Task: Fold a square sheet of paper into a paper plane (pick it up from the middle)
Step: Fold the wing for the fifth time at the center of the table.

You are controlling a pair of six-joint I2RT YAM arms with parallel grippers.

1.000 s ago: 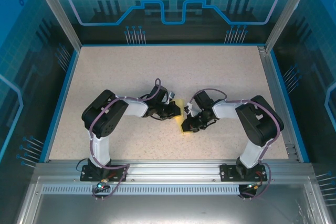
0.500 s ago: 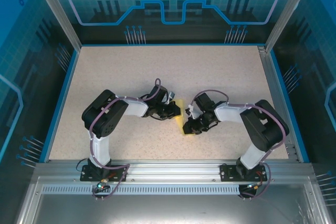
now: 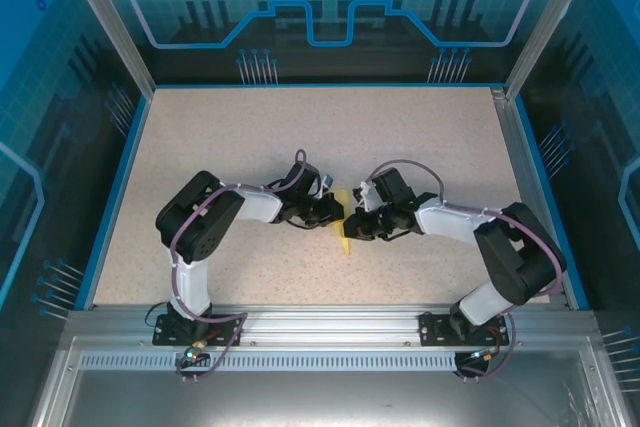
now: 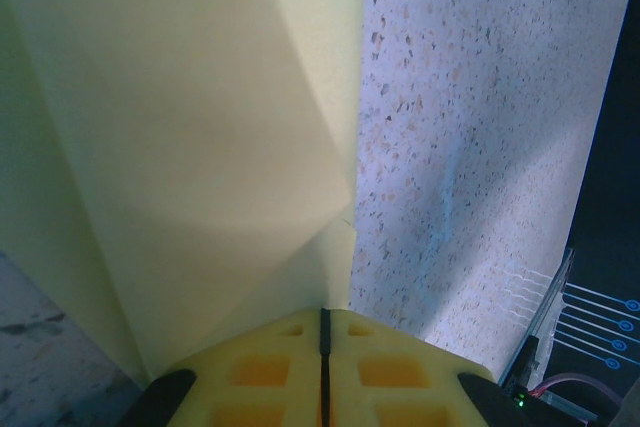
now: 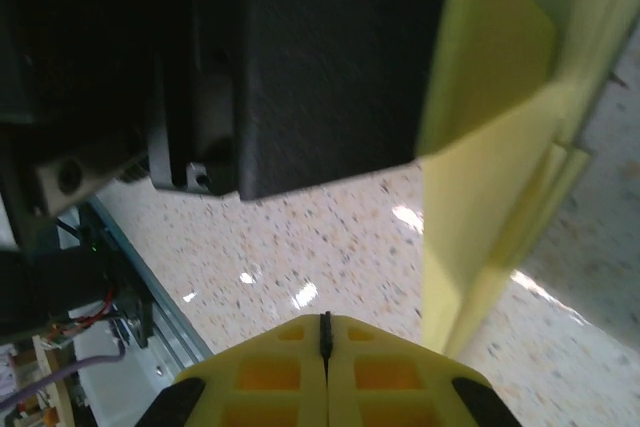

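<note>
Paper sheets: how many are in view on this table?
1. A single folded yellow sheet is at the middle of the table, pinched in the left fingers, beside the right fingers. The arms could hide another.

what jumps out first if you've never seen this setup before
The folded yellow paper at the middle of the speckled table stands out, bright between two black arms bent in to meet over it. Close up, the left claw is shut on the paper. The right claw is shut just beside the paper's upright edge, holding nothing.
</note>
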